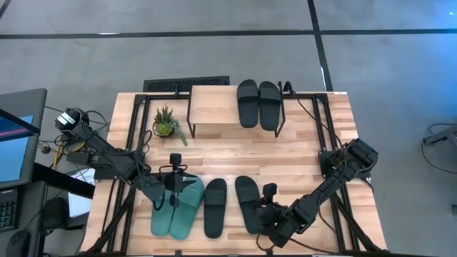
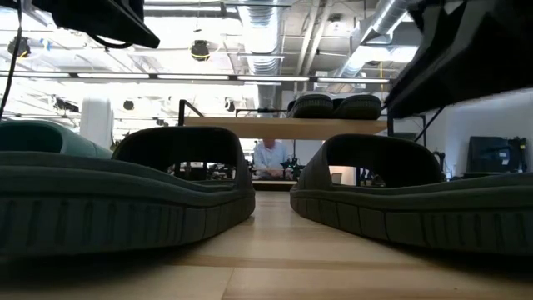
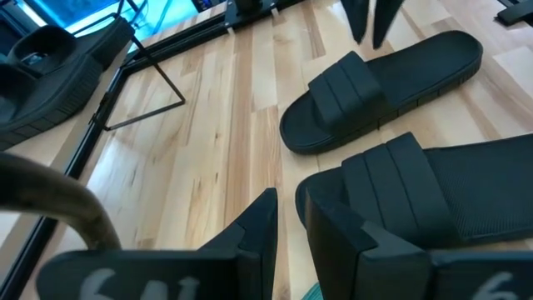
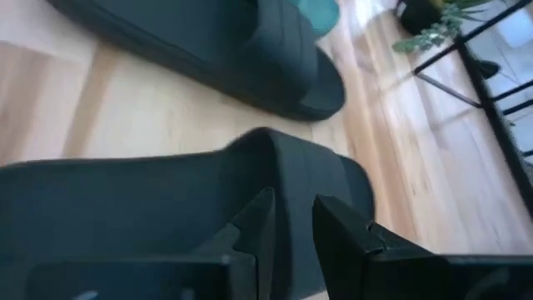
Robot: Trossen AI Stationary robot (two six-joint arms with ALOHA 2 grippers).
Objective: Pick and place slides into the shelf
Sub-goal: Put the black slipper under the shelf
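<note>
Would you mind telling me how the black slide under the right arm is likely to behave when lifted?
The black slide looks like thick moulded foam, so probably light and fairly stiff. Its matte surface should grip. The flat sole makes rolling unlikely. The right end effector hovers at it.

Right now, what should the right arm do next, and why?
Probably lower the right gripper onto the strap of the black slide under it and take hold. It already hovers over that strap, and the shelf holds one black pair with bare board beside it. The left gripper waits over the teal pair.
</note>
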